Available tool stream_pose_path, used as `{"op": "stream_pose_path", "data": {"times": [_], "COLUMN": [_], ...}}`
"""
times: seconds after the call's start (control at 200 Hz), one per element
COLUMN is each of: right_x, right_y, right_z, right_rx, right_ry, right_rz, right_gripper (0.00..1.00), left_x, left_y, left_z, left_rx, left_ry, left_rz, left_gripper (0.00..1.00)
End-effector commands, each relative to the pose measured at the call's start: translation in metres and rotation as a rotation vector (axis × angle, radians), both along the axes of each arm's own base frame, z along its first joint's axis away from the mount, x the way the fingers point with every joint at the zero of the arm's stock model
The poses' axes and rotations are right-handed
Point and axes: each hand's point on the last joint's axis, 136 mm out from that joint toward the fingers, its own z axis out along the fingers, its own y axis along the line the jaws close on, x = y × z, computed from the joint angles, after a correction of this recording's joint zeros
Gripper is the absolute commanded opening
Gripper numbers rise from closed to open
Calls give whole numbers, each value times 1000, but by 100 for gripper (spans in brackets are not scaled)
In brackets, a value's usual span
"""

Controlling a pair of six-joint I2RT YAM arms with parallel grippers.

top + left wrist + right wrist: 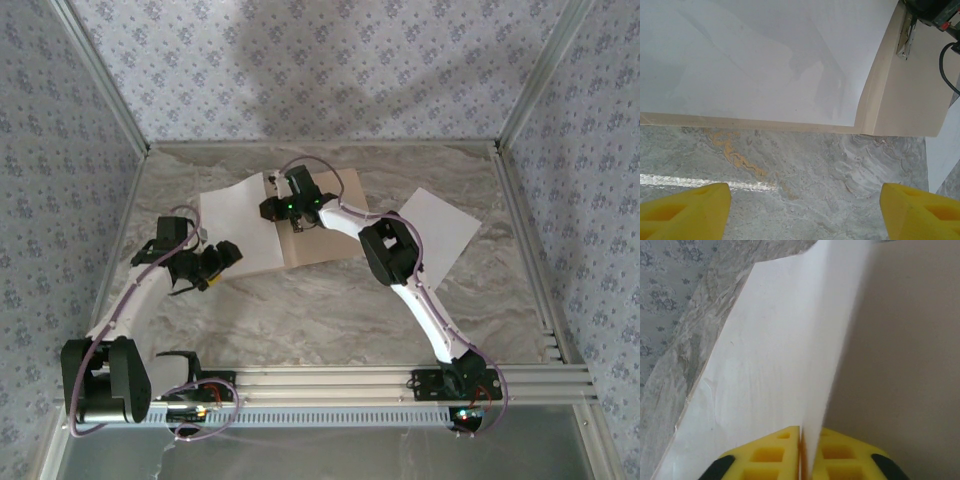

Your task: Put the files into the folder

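The right tool (801, 452) pinches the raised edge of one white sheet (775, 360) lying on the open folder (905, 365). The left tool (805, 207) hovers empty, fingers spread, by the folder's near edge. The second sheet (441, 235) lies on the surface (340, 310) beside the folder. The paper looks light, floppy and easily creased, so an edge pinch suits it best.

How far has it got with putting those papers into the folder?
Roughly halfway. One white sheet lies on the left leaf of the open folder, its edge pinched in the right gripper. The left gripper hovers open nearby. The second sheet lies on the table, outside the folder, not yet picked up.
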Motion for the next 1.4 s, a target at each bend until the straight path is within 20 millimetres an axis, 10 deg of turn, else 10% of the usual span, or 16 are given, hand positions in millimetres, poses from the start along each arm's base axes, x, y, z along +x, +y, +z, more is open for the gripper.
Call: {"op": "stream_pose_path", "data": {"times": [0.0, 0.27, 0.545, 1.039, 1.394], "right_x": [-6, -3, 0, -19, -70], "right_y": [7, -19, -89, -173, -202], "right_z": [41, 72, 87, 13, -20], "right_rx": [64, 41, -94, -275, -322], "right_ry": [-20, -18, -37, 112, 165], "right_rz": [11, -21, -141, -340, -314], "right_gripper": [21, 42, 47, 45, 44], "left_x": [1, 1, 11, 61, 77], "left_y": [2, 3, 8, -32, -35], "left_z": [7, 7, 13, 13, 4], "left_rx": [8, 13, 53, 78, 126], "left_ry": [-13, -11, -28, -43, -35], "left_rz": [-2, -4, -4, -89, -100], "left_gripper": [78, 78, 78, 77, 77]}}
